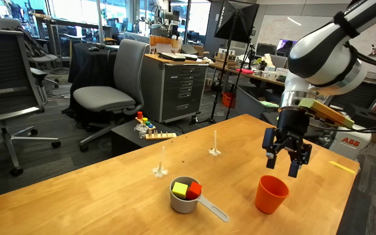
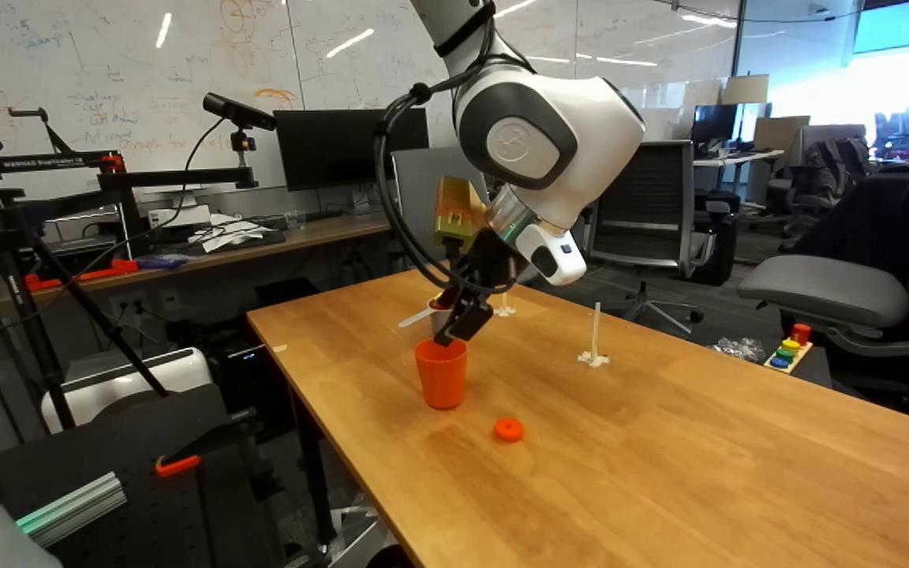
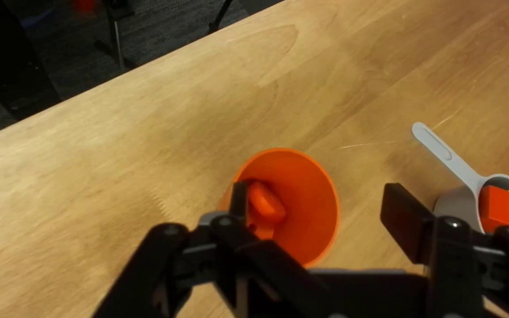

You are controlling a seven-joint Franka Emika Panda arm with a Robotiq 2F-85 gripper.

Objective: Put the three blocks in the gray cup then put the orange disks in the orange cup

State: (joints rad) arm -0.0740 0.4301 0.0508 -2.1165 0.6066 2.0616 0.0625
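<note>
The pincer (image 1: 282,167) stands wide above the orange cup (image 1: 270,195), which contains at least one orange disk (image 3: 267,203); another disk (image 2: 509,432) rests on the counter (image 2: 660,457).

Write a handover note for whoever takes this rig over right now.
Gripper: open, nothing between its fingers, above the orange cup.
Gray cup: upright on the table, with the red block and yellow-green block inside; the third block can't be seen.
Orange cup: upright, with at least one orange disk inside.
Done: two blocks and at least one disk placed.
Left: the loose orange disk, on the table apart from the orange cup, needs to go in. Check whether the third block is under the other two.
</note>
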